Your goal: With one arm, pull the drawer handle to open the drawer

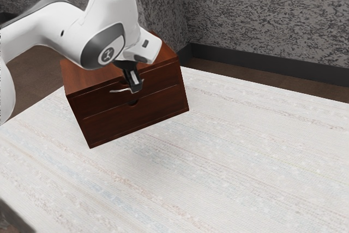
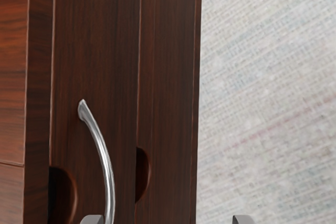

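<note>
A dark wooden cabinet (image 1: 136,117) stands on the table at the back left of the exterior view. Its upper drawer front (image 1: 161,77) sits flush with the body and carries a curved silver handle (image 1: 121,89). My black gripper (image 1: 134,86) hangs just in front of that handle's right end, open. In the wrist view the handle (image 2: 100,150) arcs across the drawer front (image 2: 94,51). Its near end lies close beside one of my fingertips (image 2: 92,219). The other fingertip (image 2: 240,219) stands far off over the cloth, so the handle is not clamped.
A pale woven cloth (image 1: 240,156) covers the table, wide and flat in front of and to the exterior view's right of the cabinet. A grey textured wall (image 1: 262,9) with a dark baseboard runs behind. A lower drawer front (image 1: 147,114) sits beneath the upper one.
</note>
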